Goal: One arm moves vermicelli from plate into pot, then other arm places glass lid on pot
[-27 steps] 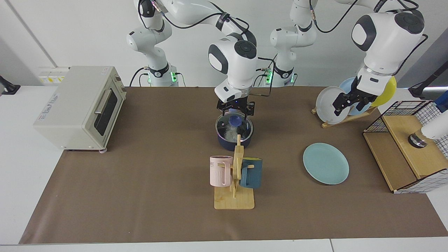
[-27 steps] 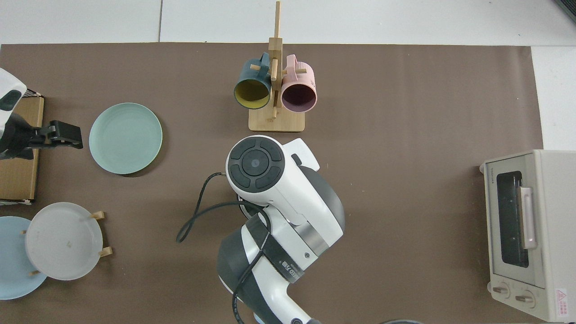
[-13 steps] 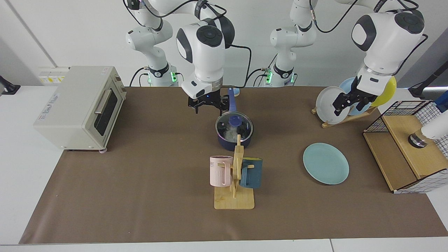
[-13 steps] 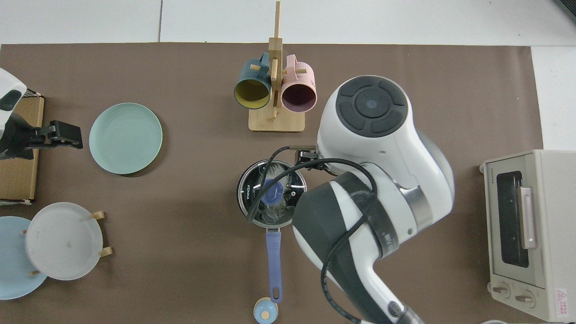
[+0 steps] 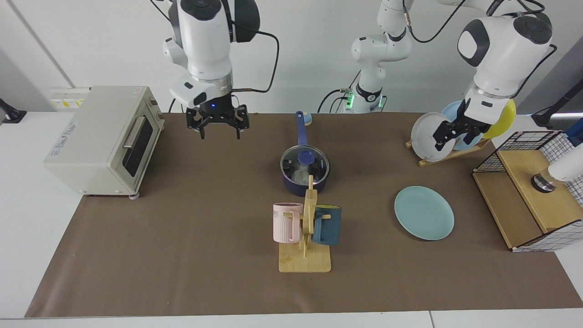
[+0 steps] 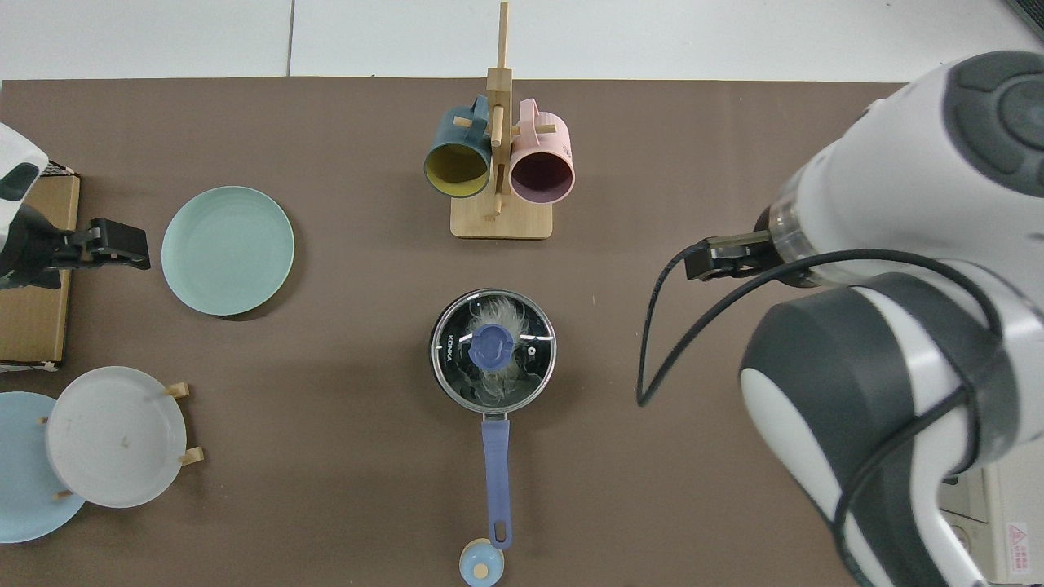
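Already, reading the facing view from its left, our right gripper (image 5: 218, 129) hangs above the desk (image 5: 182, 218) beside the toaster oven (image 5: 102, 136), fingers spread wide and empty. Next comes the pot (image 5: 304, 175), its handle pointing away toward the arm bases, with the glass lid (image 6: 493, 349) seated on it and the vermicelli (image 6: 492, 314) showing white beneath the glass. Beyond lies the plate (image 5: 424, 212), bare. Last, our left gripper (image 5: 448, 136) waits by the dish rack (image 5: 448, 155), nothing visibly held; it is fully open. We judge both steps done.
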`<state>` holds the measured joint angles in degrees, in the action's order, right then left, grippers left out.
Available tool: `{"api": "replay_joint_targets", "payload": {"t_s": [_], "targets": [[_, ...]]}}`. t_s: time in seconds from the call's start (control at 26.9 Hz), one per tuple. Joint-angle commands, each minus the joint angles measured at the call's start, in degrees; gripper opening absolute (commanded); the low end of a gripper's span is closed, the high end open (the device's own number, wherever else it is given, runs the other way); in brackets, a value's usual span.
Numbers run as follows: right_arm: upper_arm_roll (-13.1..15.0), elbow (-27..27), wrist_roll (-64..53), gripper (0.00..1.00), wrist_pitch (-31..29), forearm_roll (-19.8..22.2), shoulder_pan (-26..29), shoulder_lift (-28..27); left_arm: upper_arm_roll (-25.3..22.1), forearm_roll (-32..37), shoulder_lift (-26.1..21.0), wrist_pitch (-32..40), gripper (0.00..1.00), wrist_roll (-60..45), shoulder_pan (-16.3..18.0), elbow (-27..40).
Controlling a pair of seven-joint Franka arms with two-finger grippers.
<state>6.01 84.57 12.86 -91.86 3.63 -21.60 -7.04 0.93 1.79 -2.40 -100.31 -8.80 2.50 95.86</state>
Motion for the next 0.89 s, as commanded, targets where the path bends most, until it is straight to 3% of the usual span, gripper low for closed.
{"api": "replay_joint_targets", "payload": {"t_s": [0.0, 0.22, 0.41, 0.48, 0.67, 0.86], "targets": [[-0.91, 2.96, -8.54, 1.00, 1.43, -0.21, 5.42, 3.78, -0.58, -0.65, 0.55, 0.29, 1.00, 0.54, -0.56, -0.06], [-0.99, 10.95, -15.31, 1.00, 1.43, -0.21, 11.40, 10.89, -0.58, -0.65, 0.55, 0.29, 1.00, 0.54, -0.56, 0.02], [-1.87, 13.51, -15.15, 1.00, 1.43, -0.29, 14.65, 14.15, -0.58, -0.65, 0.55, 0.29, 1.00, 0.54, -0.56, -0.06], [-3.18, 13.78, -14.88, 1.00, 1.25, -0.29, 16.41, 14.51, -0.58, -0.65, 0.55, 0.29, 1.00, 0.54, -0.56, 0.02], [-10.04, 13.51, -14.09, 1.00, 0.20, -0.21, 23.88, 14.42, -0.58, -0.65, 0.55, 0.29, 1.00, 0.54, -0.56, 0.02], [-10.22, 11.76, -13.47, 1.00, -2.26, -0.30, 24.15, 13.54, -0.58, -0.65, 0.55, 0.29, 1.00, 0.54, -0.56, -0.06]]}}
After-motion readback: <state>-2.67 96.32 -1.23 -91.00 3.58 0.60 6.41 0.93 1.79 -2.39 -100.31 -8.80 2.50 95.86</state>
